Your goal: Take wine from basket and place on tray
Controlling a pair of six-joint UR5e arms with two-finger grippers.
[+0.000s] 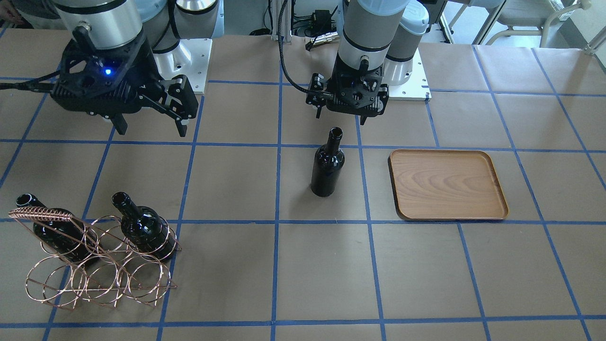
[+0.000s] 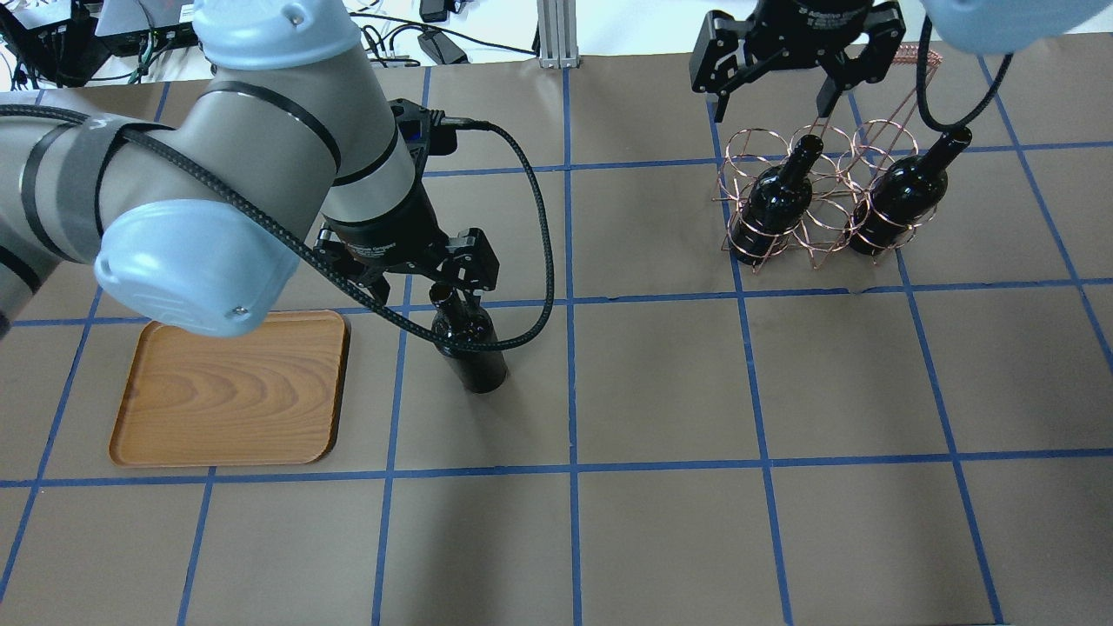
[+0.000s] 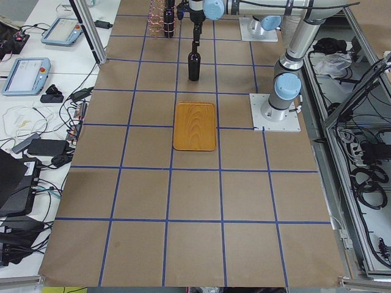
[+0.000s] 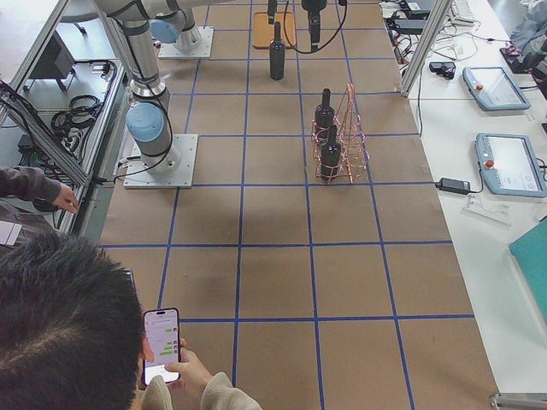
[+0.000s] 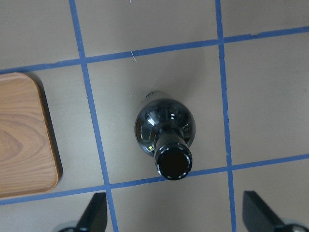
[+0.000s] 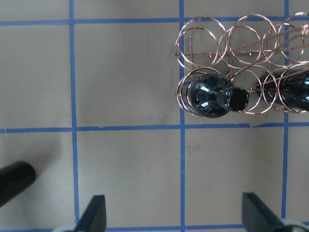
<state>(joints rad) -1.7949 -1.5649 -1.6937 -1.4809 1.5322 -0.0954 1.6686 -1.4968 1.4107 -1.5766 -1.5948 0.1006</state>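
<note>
One wine bottle [image 1: 327, 166] stands upright on the table, just beside the empty wooden tray [image 1: 447, 184]. My left gripper [image 1: 340, 116] hangs open right above its mouth, not touching it; in the left wrist view the bottle [image 5: 166, 133] stands between and beyond the open fingers, with the tray [image 5: 24, 140] at the left. The copper wire basket [image 1: 94, 265] holds two more bottles [image 1: 54, 227] [image 1: 144, 227]. My right gripper [image 1: 151, 129] is open and empty, high up behind the basket. The right wrist view shows the basket [image 6: 231, 43] and both of its bottles [image 6: 212, 96].
Brown paper with a blue tape grid covers the table. The arm bases stand at the robot's edge of the table [image 1: 407, 76]. A person with a phone [image 4: 162, 346] sits past the table's end on my right. Controllers and cables lie on side benches.
</note>
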